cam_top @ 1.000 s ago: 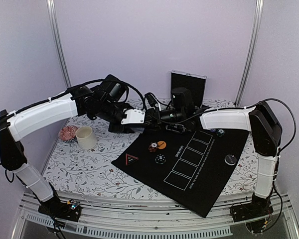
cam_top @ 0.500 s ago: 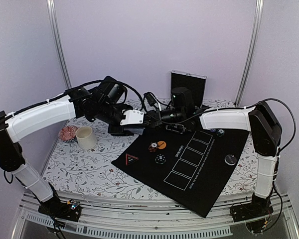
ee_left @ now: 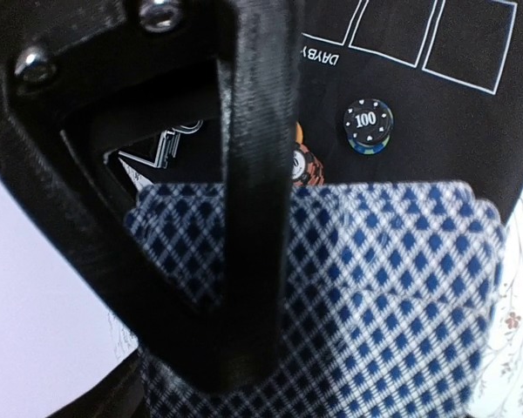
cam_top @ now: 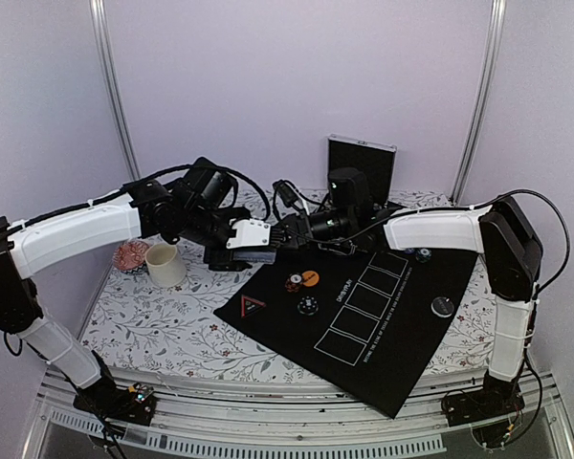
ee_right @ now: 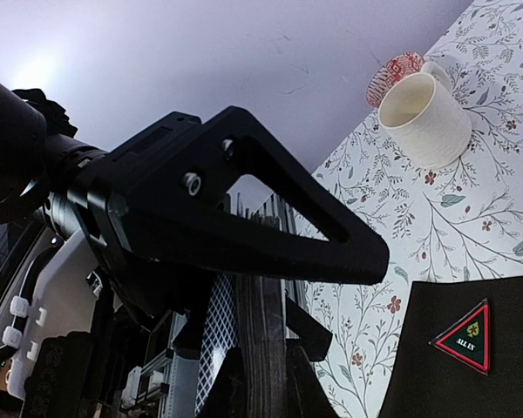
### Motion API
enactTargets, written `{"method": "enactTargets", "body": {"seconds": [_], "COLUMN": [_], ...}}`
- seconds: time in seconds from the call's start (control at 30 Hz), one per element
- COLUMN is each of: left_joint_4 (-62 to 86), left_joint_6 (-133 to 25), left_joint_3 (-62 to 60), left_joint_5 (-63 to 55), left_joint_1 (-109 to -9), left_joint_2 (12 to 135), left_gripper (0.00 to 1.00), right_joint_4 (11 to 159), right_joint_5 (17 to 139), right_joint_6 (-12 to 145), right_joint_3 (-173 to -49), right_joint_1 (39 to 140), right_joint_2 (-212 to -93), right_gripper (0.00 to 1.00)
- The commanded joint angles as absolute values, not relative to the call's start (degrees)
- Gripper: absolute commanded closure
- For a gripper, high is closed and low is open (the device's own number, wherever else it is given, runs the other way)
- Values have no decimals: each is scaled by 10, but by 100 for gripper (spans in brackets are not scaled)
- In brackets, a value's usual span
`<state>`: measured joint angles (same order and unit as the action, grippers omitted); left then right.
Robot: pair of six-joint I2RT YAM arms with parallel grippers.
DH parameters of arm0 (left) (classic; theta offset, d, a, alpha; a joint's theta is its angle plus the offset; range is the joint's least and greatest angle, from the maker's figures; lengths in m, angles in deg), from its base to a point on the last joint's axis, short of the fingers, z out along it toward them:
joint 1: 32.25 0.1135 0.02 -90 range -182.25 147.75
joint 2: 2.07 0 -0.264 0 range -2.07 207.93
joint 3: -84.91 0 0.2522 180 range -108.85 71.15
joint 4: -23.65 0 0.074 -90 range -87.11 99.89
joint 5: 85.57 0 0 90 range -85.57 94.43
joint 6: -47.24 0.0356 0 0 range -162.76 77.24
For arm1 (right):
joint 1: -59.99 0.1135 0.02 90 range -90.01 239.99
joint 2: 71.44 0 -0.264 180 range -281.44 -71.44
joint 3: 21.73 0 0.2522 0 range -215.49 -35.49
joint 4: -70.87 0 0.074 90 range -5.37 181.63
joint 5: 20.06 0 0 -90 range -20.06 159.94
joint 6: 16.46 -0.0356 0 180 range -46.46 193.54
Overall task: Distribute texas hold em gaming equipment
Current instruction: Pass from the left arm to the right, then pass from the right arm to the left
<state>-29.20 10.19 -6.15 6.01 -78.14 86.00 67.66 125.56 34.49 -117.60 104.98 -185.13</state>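
Note:
My right gripper point(cam_top: 291, 232) is shut on the deck of cards point(ee_right: 263, 331), seen edge-on between its fingers point(ee_right: 307, 392) in the right wrist view. My left gripper point(cam_top: 265, 251) meets it from the left above the mat's far corner. Its finger point(ee_left: 248, 261) lies across blue-checked card backs point(ee_left: 392, 296), and the gripper is still wide open. On the black mat point(cam_top: 383, 354) lie an orange disc point(cam_top: 311, 278), a striped chip point(cam_top: 294, 283), a dark 100 chip point(cam_top: 308, 306) point(ee_left: 367, 127), a blue chip point(cam_top: 422, 254) and a black disc point(cam_top: 443, 306).
A cream cup point(cam_top: 165, 264) point(ee_right: 423, 120) stands at the left with a red patterned dish point(cam_top: 128, 254) behind it. A red triangular "all in" marker point(cam_top: 253, 305) point(ee_right: 467, 336) lies on the mat's left corner. A black case point(cam_top: 361, 164) leans on the back wall.
My left gripper has shifted a little left and toward the near side, away from the right gripper. The right arm has barely moved.

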Motion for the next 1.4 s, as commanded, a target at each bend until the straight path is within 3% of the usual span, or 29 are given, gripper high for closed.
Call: {"method": "enactTargets", "body": {"seconds": [0.0, 0.17, 0.33, 0.63, 1.37], "left_joint_4": [-273, -273, -272, -254, -226], "left_joint_6": [91, 89, 83, 86, 91], "left_joint_3": [-66, -65, -71, -61, -33], "left_joint_5": [38, 41, 34, 49, 70], "left_joint_1": [-773, -772, -772, -772, -773], "left_joint_2": [847, 847, 846, 845, 831], "left_gripper": [32, 44, 48, 48, 48], "right_joint_4": [677, 689, 745, 782, 908], "right_joint_5": [1265, 1257, 1202, 1179, 1123], "right_joint_6": [352, 360, 387, 406, 487], "right_joint_3": [-1174, -1175, -1183, -1192, -1210], "right_joint_1": [1053, 1053, 1053, 1053, 1046], "right_joint_2": [-1825, -1826, -1825, -1834, -1788], "right_gripper": [98, 96, 71, 50, 43]}}
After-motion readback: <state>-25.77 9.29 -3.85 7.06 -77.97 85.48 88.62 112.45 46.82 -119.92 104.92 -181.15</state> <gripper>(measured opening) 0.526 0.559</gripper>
